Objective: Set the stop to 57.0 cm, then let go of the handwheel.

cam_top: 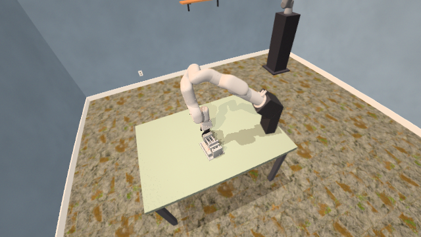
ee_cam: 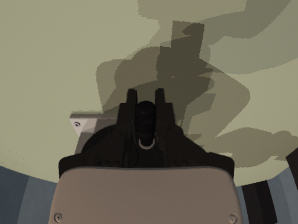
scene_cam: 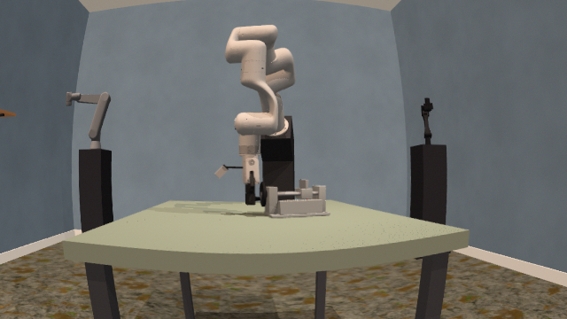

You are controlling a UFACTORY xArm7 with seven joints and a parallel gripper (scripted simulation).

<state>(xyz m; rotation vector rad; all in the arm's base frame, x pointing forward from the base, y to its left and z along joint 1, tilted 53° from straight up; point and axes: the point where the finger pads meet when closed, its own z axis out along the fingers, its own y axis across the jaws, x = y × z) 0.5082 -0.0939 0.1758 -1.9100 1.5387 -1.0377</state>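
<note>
A grey lead-screw fixture point(scene_cam: 298, 203) stands on the pale green table; it also shows in the top view point(cam_top: 212, 147). A small grey stop block point(scene_cam: 306, 190) sits on its screw, toward the right end. A black handwheel point(scene_cam: 262, 194) is at the fixture's left end. My gripper point(scene_cam: 251, 195) hangs straight down at that end and is shut on the handwheel's crank knob. In the wrist view the dark fingers close around the black wheel, and a corner of the fixture base point(ee_cam: 84, 123) shows at the left.
The arm's black pedestal point(scene_cam: 278, 159) stands on the table behind the fixture. Two black pedestals point(scene_cam: 94, 186) point(scene_cam: 427, 182) with small robot arms stand on the floor beside the table. A small grey tag point(scene_cam: 221, 171) sticks out from the wrist.
</note>
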